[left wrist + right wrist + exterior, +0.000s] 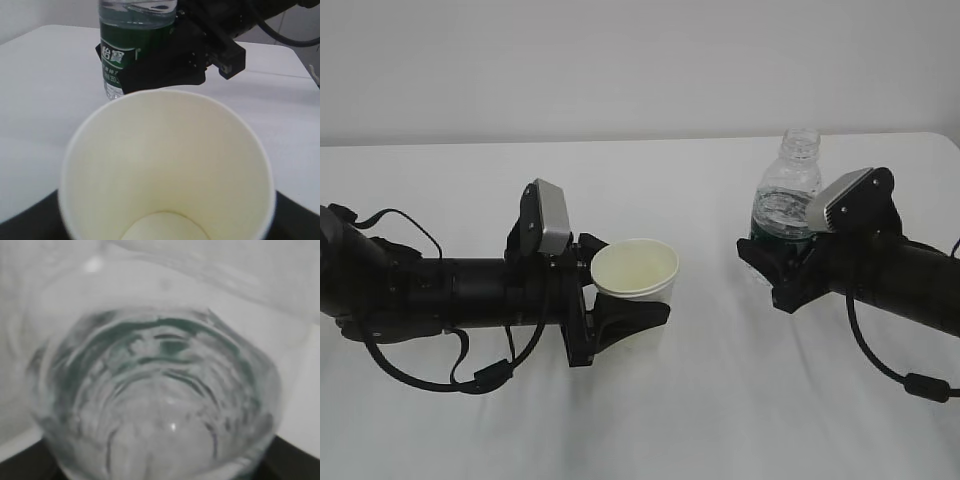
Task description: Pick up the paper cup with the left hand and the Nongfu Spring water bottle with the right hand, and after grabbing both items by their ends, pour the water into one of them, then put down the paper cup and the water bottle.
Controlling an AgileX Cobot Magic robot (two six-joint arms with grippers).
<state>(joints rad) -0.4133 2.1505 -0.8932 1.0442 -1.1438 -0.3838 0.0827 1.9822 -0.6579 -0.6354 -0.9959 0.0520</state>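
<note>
The white paper cup [636, 268] sits between the fingers of my left gripper [628, 286], which is shut on its lower half, mouth tipped a little toward the camera. In the left wrist view the cup [165, 165] fills the lower frame and its cream inside looks dry. The C'estbon water bottle [790, 190] stands upright and uncapped, with my right gripper [775, 252] shut on its green-labelled lower part. Water [782, 212] shows through the clear plastic. The bottle [155, 400] fills the right wrist view, blurred. Cup and bottle are apart.
A white table [720, 400] runs under both arms to a pale wall behind. From the left wrist, the bottle [134, 45] and the black right gripper [200, 52] stand just beyond the cup's rim. Black cables [420, 375] hang under the left arm.
</note>
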